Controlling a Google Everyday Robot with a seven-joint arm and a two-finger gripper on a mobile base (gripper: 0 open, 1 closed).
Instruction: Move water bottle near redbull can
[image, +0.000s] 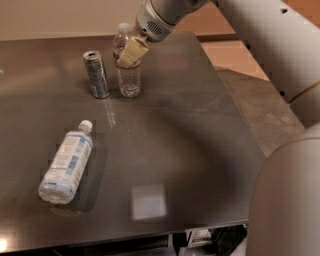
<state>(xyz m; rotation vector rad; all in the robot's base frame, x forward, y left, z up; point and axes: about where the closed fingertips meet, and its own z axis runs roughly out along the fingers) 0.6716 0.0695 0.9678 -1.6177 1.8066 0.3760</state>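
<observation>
The clear ribbed water bottle (128, 75) with a white cap stands upright on the dark table, close to the right of the redbull can (96, 74). The can is slim, silver and blue, and upright. My gripper (131, 51) reaches down from the upper right and is shut on the bottle's upper body at its label band. One pale finger (134, 50) shows in front of the bottle; the other is hidden behind it.
An opaque whitish bottle with a pale blue-white label (67, 161) lies on its side at the front left of the table (200, 140). The table's right edge runs past a grey floor. My arm fills the upper and lower right.
</observation>
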